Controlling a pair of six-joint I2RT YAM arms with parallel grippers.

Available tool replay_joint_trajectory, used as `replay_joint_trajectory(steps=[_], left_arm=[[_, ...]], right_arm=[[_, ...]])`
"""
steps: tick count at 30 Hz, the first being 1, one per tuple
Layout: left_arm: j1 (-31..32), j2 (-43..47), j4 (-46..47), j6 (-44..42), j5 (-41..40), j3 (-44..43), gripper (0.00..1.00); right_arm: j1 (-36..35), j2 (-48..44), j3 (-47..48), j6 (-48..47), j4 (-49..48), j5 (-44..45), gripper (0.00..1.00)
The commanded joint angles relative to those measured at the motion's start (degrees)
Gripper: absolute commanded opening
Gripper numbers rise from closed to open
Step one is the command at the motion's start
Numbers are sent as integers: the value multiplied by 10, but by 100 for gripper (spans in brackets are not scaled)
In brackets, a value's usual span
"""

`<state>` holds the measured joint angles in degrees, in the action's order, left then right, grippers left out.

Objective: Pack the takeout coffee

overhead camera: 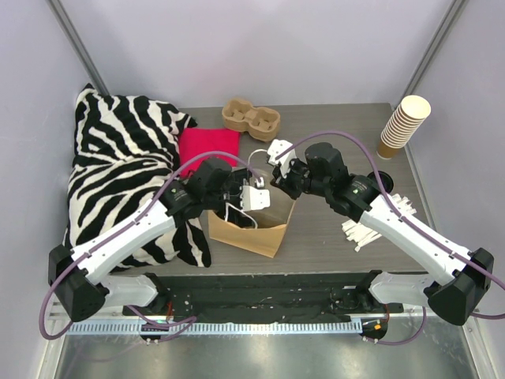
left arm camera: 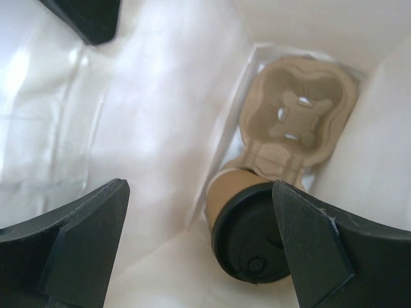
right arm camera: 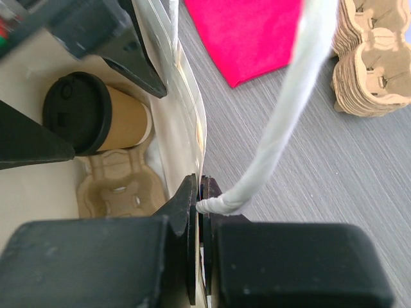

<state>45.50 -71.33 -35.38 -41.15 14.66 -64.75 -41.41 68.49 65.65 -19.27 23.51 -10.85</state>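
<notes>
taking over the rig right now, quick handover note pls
left hand: open, down inside the paper bag, above the takeout coffee.
right hand: shut on the bag's rim.
coffee: at the bag's bottom, lid on, tilted, against a pulp carrier.
done: coffee is in the bag.
left to do: lift the left hand out and let go of the rim; maybe straighten the cup first.
</notes>
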Motion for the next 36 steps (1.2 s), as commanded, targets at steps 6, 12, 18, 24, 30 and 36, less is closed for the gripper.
replay_joint_trajectory(steps=[6,12,18,24,30,36], left_arm=[[0,46,64,34,-15,0,96],[-1,61,87,56,-24,2,88],[-7,69,94,89,-37,-25,68],[-15,92,93,106,-65,-49,63],[-44,74,81,183,-108,-98,59],[-60,66,98,264,-141,-143,57]], right_arm=[[2,-24,-4,-25,-23,0,1],[2,-25,-4,-38,-24,-2,1],[2,-27,-6,-53,-21,-2,1],[2,-24,-5,-67,-21,-3,1],[2,-20,2,-72,-23,-9,1],[2,-26,4,-84,-23,-27,1]])
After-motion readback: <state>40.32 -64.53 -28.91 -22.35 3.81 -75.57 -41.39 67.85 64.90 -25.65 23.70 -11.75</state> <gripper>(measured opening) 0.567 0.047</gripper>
